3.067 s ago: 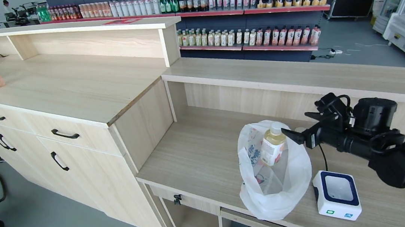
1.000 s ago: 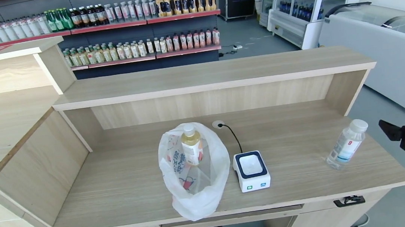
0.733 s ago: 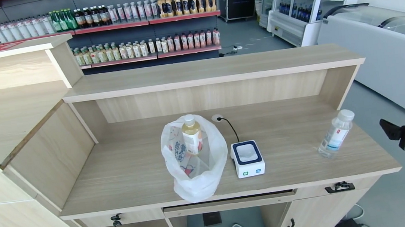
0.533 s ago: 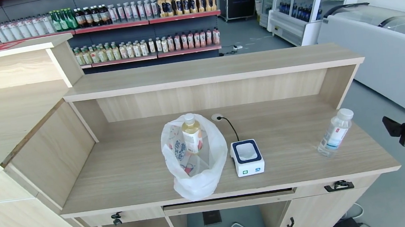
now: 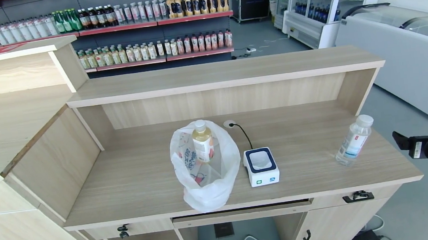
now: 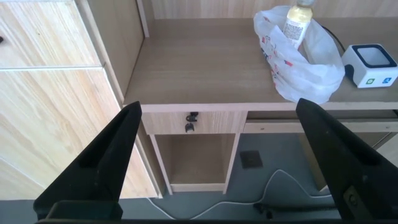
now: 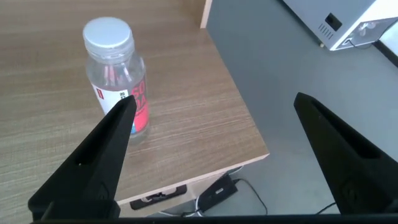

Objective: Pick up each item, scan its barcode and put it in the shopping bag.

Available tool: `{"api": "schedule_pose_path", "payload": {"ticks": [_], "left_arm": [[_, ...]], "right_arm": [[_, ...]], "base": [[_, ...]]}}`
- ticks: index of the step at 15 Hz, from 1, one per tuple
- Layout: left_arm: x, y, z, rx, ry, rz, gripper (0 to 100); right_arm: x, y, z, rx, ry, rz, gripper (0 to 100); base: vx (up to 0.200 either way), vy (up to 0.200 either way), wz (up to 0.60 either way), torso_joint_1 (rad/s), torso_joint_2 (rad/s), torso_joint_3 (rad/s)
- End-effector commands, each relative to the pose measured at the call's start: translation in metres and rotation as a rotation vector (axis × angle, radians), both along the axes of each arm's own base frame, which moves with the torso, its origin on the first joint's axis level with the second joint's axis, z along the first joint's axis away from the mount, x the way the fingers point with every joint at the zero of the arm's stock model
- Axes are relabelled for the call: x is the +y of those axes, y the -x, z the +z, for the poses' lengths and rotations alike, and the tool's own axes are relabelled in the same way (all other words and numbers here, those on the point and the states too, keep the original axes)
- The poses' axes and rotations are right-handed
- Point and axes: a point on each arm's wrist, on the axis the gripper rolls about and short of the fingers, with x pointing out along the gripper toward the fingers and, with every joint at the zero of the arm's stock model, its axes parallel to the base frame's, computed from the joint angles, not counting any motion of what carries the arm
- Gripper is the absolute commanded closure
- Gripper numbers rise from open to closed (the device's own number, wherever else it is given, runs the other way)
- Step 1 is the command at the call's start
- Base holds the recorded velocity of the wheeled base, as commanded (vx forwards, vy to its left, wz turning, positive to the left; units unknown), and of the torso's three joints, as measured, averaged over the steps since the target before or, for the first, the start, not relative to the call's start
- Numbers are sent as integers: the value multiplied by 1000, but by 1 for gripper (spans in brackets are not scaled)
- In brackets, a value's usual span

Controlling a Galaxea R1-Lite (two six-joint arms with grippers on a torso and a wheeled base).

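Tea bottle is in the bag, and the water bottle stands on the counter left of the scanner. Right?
Not quite. The water bottle stands right of the scanner, near the right end of the counter, as the head view shows. The tea bottle is in the bag.

The shopping bag (image 5: 209,188) hides the base of the tea bottle (image 5: 202,143), and the left wrist view's edge cuts the scanner (image 6: 372,62).

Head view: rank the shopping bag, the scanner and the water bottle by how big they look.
Largest: shopping bag, clearly.
Then scanner and water bottle, too close to rank: the bottle looks longer, the scanner wider.
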Motion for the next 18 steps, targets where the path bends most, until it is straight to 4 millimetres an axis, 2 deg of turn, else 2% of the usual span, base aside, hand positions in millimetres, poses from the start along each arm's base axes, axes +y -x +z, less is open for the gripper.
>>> {"api": "schedule_pose_path", "payload": {"ticks": [1,5,9,13,18], "left_arm": [[0,0,0,-1,0,0,0],[0,0,0,-1,0,0,0],[0,0,0,-1,0,0,0],[0,0,0,-1,0,0,0],[0,0,0,-1,0,0,0]], "right_arm": [[-3,-13,-23,33,6,15,0],[-1,-23,-39,38,13,38,0],[7,-34,-45,40,15,70,0],[6,-42,-52,43,15,70,0],[1,-61,-60,21,20,72,0]], "base": [[0,0,0,0,0,0],[0,0,0,0,0,0],[0,0,0,0,0,0],[0,0,0,0,0,0],[0,0,0,0,0,0]]}}
